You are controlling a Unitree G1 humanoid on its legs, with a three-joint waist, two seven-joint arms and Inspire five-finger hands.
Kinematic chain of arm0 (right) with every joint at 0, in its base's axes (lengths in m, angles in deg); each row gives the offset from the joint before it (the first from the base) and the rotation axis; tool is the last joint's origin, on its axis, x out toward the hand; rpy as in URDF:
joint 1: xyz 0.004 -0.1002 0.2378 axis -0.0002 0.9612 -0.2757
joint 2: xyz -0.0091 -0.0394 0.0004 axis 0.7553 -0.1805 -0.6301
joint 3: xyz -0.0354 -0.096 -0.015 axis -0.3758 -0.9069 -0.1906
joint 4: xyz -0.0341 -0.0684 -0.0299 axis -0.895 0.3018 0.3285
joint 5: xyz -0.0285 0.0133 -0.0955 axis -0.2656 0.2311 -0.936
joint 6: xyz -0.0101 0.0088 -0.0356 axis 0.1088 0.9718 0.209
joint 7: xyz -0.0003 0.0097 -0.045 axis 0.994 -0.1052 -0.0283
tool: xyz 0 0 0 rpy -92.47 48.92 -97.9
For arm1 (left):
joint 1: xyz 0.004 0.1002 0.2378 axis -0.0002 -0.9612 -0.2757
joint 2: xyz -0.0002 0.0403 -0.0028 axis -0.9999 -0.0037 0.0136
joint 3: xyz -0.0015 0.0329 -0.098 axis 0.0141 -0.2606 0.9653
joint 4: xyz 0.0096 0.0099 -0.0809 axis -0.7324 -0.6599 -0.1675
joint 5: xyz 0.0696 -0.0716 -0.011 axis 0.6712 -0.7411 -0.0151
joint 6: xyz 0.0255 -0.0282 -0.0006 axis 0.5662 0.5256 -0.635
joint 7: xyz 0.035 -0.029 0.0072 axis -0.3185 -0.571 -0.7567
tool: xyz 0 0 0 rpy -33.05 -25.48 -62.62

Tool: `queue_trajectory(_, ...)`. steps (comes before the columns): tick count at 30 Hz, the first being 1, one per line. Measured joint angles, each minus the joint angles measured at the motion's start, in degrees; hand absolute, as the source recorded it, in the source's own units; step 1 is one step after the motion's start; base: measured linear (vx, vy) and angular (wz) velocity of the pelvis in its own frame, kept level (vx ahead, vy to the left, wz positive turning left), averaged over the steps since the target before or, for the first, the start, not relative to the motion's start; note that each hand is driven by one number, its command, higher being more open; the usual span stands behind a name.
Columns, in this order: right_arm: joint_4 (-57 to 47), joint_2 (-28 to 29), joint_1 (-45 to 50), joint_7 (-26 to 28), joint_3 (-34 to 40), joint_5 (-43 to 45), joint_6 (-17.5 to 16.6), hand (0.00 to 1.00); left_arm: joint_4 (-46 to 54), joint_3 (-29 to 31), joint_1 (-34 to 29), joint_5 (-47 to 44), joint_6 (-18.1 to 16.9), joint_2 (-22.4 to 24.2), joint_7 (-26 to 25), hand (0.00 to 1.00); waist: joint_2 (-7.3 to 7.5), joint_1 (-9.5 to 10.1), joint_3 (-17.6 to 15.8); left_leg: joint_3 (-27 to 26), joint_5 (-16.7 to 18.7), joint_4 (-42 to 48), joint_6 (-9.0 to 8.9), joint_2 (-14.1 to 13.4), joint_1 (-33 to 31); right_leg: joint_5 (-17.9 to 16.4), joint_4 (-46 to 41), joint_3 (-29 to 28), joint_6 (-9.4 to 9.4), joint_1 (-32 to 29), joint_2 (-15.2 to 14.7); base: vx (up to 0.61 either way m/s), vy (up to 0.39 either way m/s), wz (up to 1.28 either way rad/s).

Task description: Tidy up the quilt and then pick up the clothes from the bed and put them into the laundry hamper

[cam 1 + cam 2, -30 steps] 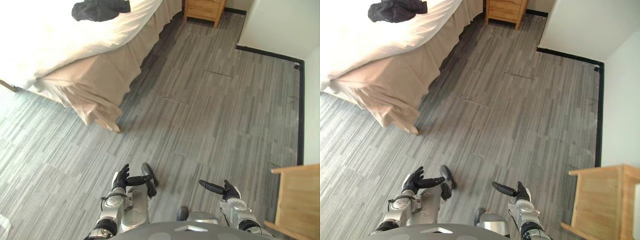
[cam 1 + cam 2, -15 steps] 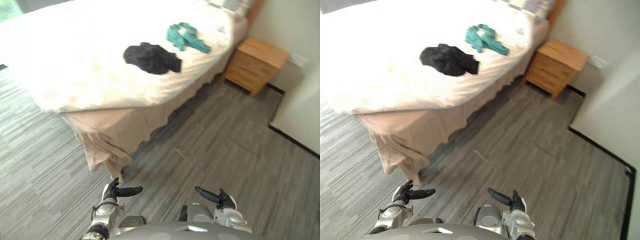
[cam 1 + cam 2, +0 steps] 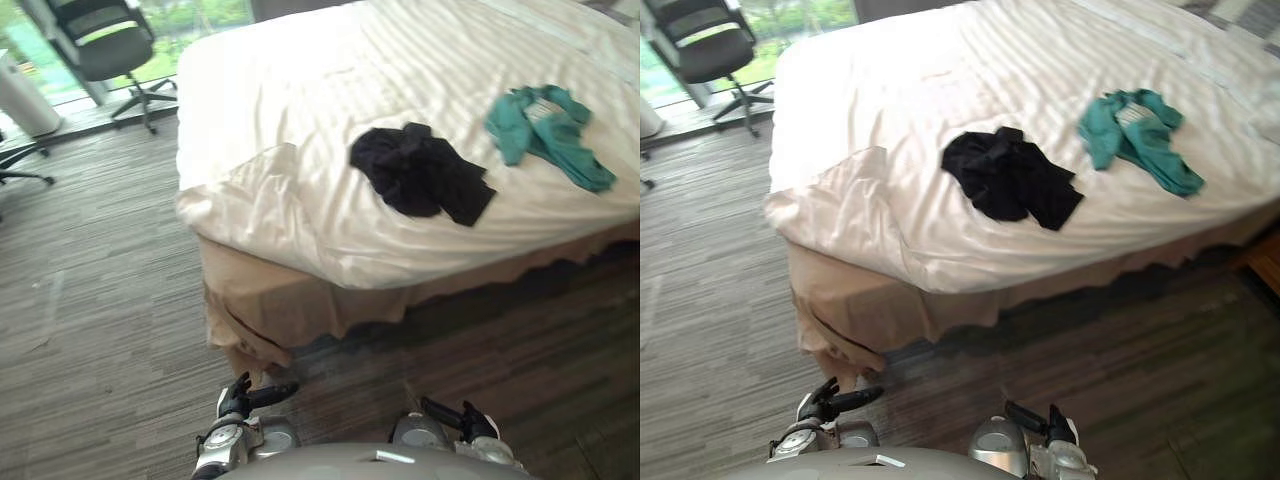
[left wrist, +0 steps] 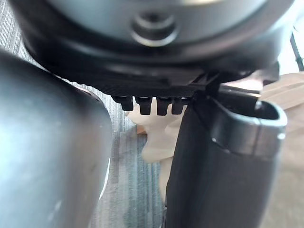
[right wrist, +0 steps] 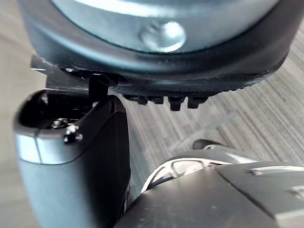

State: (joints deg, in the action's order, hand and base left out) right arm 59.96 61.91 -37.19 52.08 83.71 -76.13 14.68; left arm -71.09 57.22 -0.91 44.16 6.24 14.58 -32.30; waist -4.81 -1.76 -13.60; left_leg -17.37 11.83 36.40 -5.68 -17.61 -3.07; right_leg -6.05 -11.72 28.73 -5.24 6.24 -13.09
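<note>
Two garments are lying on the quilt (image 3: 300, 110) ahead of you. A crumpled black garment (image 3: 422, 183), soft and matte, is sitting close to the near side of the bed (image 3: 890, 305). A twisted teal garment (image 3: 545, 135) is lying just beyond it, farther from the bed's near corner and not touching it. The quilt is showing as smooth white cloth with faint woven stripes, and it is bunching into a folded flap at that corner. A limp beige skirt (image 3: 270, 320) is hanging in loose pleats under the quilt's edge.

Your left hand (image 3: 240, 402) is hovering low off the bed's near corner, over the grey plank-patterned floor (image 3: 90, 300). Its fingers are relaxed, its thumb is jutting out, and it is gripping nothing. Your right hand (image 3: 470, 422) is hovering off the bed's near side, equally slack and empty. Both garments are lying well apart from either hand. A black swivel chair (image 3: 105, 45) is standing past the bed's far corner.
</note>
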Motion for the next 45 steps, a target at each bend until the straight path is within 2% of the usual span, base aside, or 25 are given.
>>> queue_trajectory(1, -0.1, 0.0, -0.1, -0.1, 0.2, 0.0, 0.0, 1.00, 0.0, -0.5, 0.0, 0.1, 0.0, 0.0, 0.0, 1.00, 0.01, -0.19, 0.0, -5.1, -0.7, -8.3, 0.28, 2.5, -0.7, 0.0, 0.1, 1.1, -0.19, 0.9, -1.0, 0.28, 0.048, 0.50)
queue_trajectory(2, -0.1, 0.0, -0.2, -0.2, 0.7, 0.0, 0.1, 1.00, 0.1, -0.8, -0.1, 0.2, 0.0, 0.0, 0.1, 1.00, -0.12, -0.20, 0.1, -7.3, -2.3, -13.1, 0.73, 3.7, -0.8, 0.0, 0.0, 1.3, -0.32, 1.2, -1.2, 0.34, 0.082, 0.49)
queue_trajectory(3, 0.4, 1.1, -0.1, -0.3, 2.2, -0.1, 0.5, 1.00, 0.1, -1.0, -0.3, 0.7, 0.2, -1.0, 0.3, 1.00, 1.80, -0.09, 0.4, -9.8, -5.5, -20.3, 2.68, 7.5, 1.9, -0.2, 0.3, 1.8, -1.06, 2.5, -2.6, 0.29, 0.067, 0.42)
queue_trajectory(4, 0.4, 1.8, 0.1, -0.2, 2.3, -0.1, 0.6, 1.00, 0.4, -1.2, -0.5, 0.8, 0.1, -1.5, 0.2, 1.00, 2.19, -0.31, 0.8, -9.8, -6.5, -23.0, 2.91, 8.8, 3.4, 0.3, 0.3, 2.1, -1.30, 2.8, -3.1, 0.36, 0.098, 0.53)
queue_trajectory(5, 0.3, 2.9, 0.5, -0.2, 2.9, -0.1, 0.8, 1.00, 0.6, -1.2, -1.2, 0.8, 0.0, -2.5, 0.2, 1.00, 3.82, -0.18, 1.0, -8.6, -8.1, -28.3, 2.57, 11.0, 6.1, 1.0, -1.3, 1.4, -1.02, 3.1, -3.9, 0.25, 0.095, 0.41)
queue_trajectory(6, 0.3, 3.2, 0.5, -0.2, 3.5, -0.1, 0.8, 1.00, 0.6, -1.2, -1.2, 0.8, 0.2, -2.7, 0.2, 1.00, 3.97, -0.22, 1.0, -8.1, -8.4, -29.3, 2.61, 10.8, 6.8, 1.1, -3.4, 0.8, -0.92, 2.6, -4.0, 0.27, 0.097, 0.42)
queue_trajectory(7, -0.1, 3.5, 0.6, -0.2, 4.1, -0.1, 0.9, 1.00, 0.4, -1.2, -1.1, 0.8, 0.5, -2.7, 0.1, 1.00, 3.32, -0.56, 0.8, -7.4, -8.5, -30.1, 2.51, 9.9, 7.6, -0.9, -4.2, -0.6, -1.13, 1.5, -3.2, 0.24, -0.015, 0.39)
queue_trajectory(8, -1.1, 3.6, 0.6, -0.4, 3.7, -0.2, 1.0, 1.00, 0.0, -0.4, -1.2, 0.8, 0.5, -3.0, 0.1, 1.00, 2.99, -1.11, 0.9, -6.7, -8.8, -31.1, 2.02, 8.7, 8.4, -3.3, 4.2, -2.6, -1.93, 2.8, 0.7, 0.17, -0.039, 0.40)
queue_trajectory(9, -1.8, 3.8, 0.7, -0.4, 3.3, -0.2, 0.9, 1.00, -0.3, 0.1, -1.3, 0.8, 0.5, -3.2, 0.0, 1.00, 3.15, -1.24, 0.9, -6.6, -8.9, -31.6, 1.72, 8.5, 8.9, -2.7, 10.1, -3.1, -1.94, 3.5, 2.6, 0.18, -0.166, 0.28)
queue_trajectory(10, -2.6, 4.7, 0.9, -0.5, 3.3, -0.2, 0.8, 1.00, -0.4, 0.6, -1.8, 0.7, 0.6, -3.9, 0.1, 1.00, 4.74, -0.90, 1.1, -7.0, -9.3, -32.6, 1.05, 9.5, 9.8, 5.7, 16.6, -4.1, -0.42, 3.6, 3.8, 0.16, -0.167, 0.42)
queue_trajectory(11, -2.7, 4.5, 1.1, -0.6, 3.4, -0.2, 0.7, 1.00, -1.2, 1.5, -1.4, 0.6, 0.7, -3.4, 0.2, 1.00, 4.46, -1.44, 1.6, -6.7, -9.3, -34.4, -0.28, 9.7, 11.1, 8.4, 16.0, -3.2, -0.54, 4.7, 4.0, 0.20, -0.157, 0.35)
queue_trajectory(13, -2.7, 3.6, 1.5, -0.7, 3.4, -0.3, 0.7, 1.00, -0.9, 2.5, -2.5, -0.1, 0.5, -1.0, 0.4, 1.00, 2.32, -1.27, 2.6, -8.0, -10.4, -36.7, -0.89, 9.2, 13.1, 7.5, 15.3, -3.1, -0.23, 5.1, 4.4, 0.18, -0.032, 0.14)
queue_trajectory(16, -2.7, 2.6, 1.7, -0.8, 3.2, -0.4, 0.8, 1.00, -1.1, 4.2, -3.4, -0.5, 0.6, 0.1, 0.2, 1.00, 1.02, -1.38, 3.3, -8.3, -10.9, -37.7, -1.62, 8.9, 14.5, 6.7, 15.2, -2.3, 0.00, 6.5, 4.9, 0.12, -0.037, 0.06)
queue_trajectory(21, -2.7, 2.6, 2.1, -1.1, 1.0, -0.6, 0.9, 1.00, -0.8, 9.7, -5.0, -6.9, 0.4, -0.2, -1.1, 1.00, 2.03, -0.94, 3.5, -7.9, -11.1, -38.8, -1.88, 8.8, 15.6, 5.8, 14.7, -0.6, -0.11, 8.1, 5.1, 0.03, -0.011, 0.17)
queue_trajectory(23, -2.4, 3.2, 2.1, -1.1, 0.9, -0.6, 0.9, 1.00, -0.5, 13.1, -6.0, -11.2, 0.3, -0.6, -2.5, 1.00, 3.54, 0.14, 3.0, -7.3, -11.1, -39.0, -1.90, 9.0, 15.5, 5.6, 14.3, 0.0, -0.35, 8.0, 4.8, -0.02, 0.026, 0.16)
queue_trajectory(26, -1.0, 3.9, 2.2, -1.6, -0.2, -0.5, 0.9, 1.00, -0.1, 16.3, -8.0, -17.0, 0.1, -1.8, -4.8, 1.00, 5.18, 0.18, 3.4, -5.6, -11.9, -40.2, -1.87, 9.7, 15.4, 4.3, 12.7, 2.3, -0.83, 8.1, 4.0, -0.03, 0.017, 0.32)
queue_trajectory(28, -1.0, 4.1, 2.2, -2.0, -0.7, -0.5, 0.9, 1.00, 0.2, 17.9, -8.5, -19.4, -0.2, -2.2, -5.8, 1.00, 5.68, 0.24, 3.8, -4.7, -12.9, -41.2, -1.60, 10.2, 15.2, 4.3, 12.7, 2.9, -0.84, 8.0, 3.8, -0.04, 0.012, 0.27)
queue_trajectory(32, -1.0, 4.0, 2.1, -2.2, -1.3, -0.4, 0.2, 1.00, 1.0, 20.3, -8.4, -26.3, -2.5, -2.6, -7.5, 1.00, 5.84, 0.40, 3.9, -2.1, -14.1, -41.5, -0.89, 11.2, 13.3, 4.0, 12.7, 5.9, -1.12, 7.8, 3.0, -0.10, -0.003, 0.37)
queue_trajectory(36, -1.0, 4.0, 2.2, -2.4, -1.4, -0.3, 0.1, 1.00, 3.1, 25.6, -7.7, -36.2, -5.0, -2.6, -9.1, 1.00, 5.75, 0.83, 4.1, 0.3, -15.6, -41.6, -0.57, 11.4, 11.3, 3.2, 12.1, 8.3, -0.77, 6.7, 3.1, -0.15, -0.008, 0.26)
queue_trajectory(39, -1.0, 4.0, 2.9, -3.1, -2.0, -0.3, 0.1, 1.00, 5.8, 28.8, -7.0, -39.3, -5.9, -2.7, -10.7, 1.00, 5.62, 1.60, 4.3, 0.6, -15.5, -41.6, -0.50, 11.2, 10.7, 3.2, 12.2, 8.8, -0.74, 6.6, 3.2, -0.08, 0.004, 0.14)
queue_trajectory(42, -1.0, 4.0, 3.9, -3.3, -3.5, -0.3, -0.1, 1.00, 9.8, 33.8, -6.4, -42.5, -7.6, -3.0, -12.1, 1.00, 6.31, 1.65, 5.7, 0.7, -15.4, -41.6, -0.73, 11.2, 9.6, 3.2, 12.3, 9.3, -0.76, 6.1, 3.3, 0.00, 0.008, 0.13)
queue_trajectory(45, -1.1, 4.2, 4.5, -3.3, -3.9, -0.3, -0.3, 1.00, 12.2, 39.1, -2.8, -45.4, -8.8, -6.3, -12.8, 1.00, 6.74, 2.00, 6.0, 0.5, -15.2, -41.6, -0.85, 11.2, 9.5, 3.2, 12.5, 9.1, -0.72, 5.9, 3.3, 0.04, 0.013, -0.01)
